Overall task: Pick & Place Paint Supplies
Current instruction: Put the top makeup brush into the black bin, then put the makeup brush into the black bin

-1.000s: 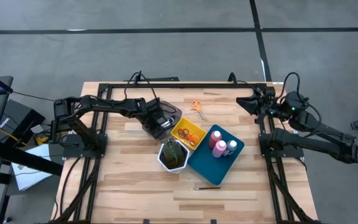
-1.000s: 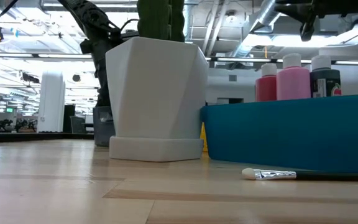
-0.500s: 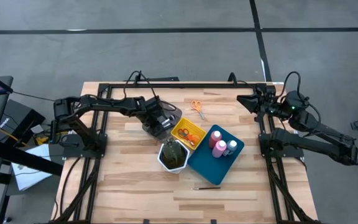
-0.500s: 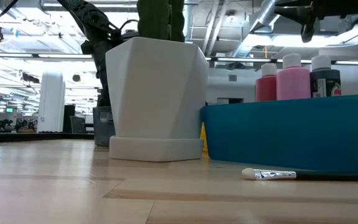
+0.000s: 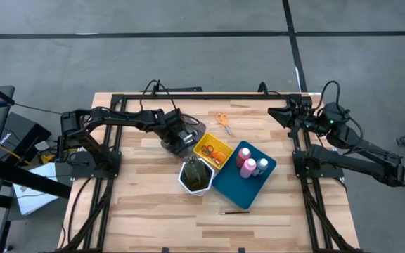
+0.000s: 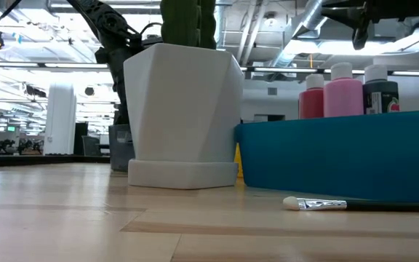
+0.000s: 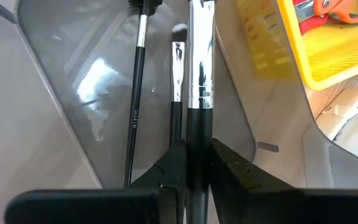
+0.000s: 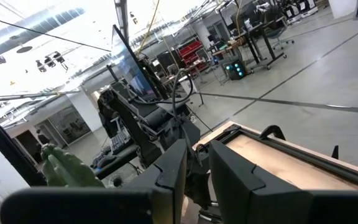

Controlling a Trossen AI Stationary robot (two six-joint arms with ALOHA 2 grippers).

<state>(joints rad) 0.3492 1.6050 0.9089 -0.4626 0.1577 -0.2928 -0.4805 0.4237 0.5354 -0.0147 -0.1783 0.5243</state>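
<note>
Left wrist view: left hand [image 7: 197, 168] grips one of three brushes [image 7: 199, 68].

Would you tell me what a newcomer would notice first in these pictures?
The left gripper, jaws shut on a brush over the grey tray. Beside it sit the white pot and the blue tray holding pink bottles. The right gripper waits at the table's far right edge.

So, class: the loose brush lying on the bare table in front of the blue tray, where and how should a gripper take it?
Grip the brush mid-handle, from straight above, fingers closing across its length. It lies flat and thin on the table, clear of the blue tray, so a side approach probably finds nothing to grip.
</note>
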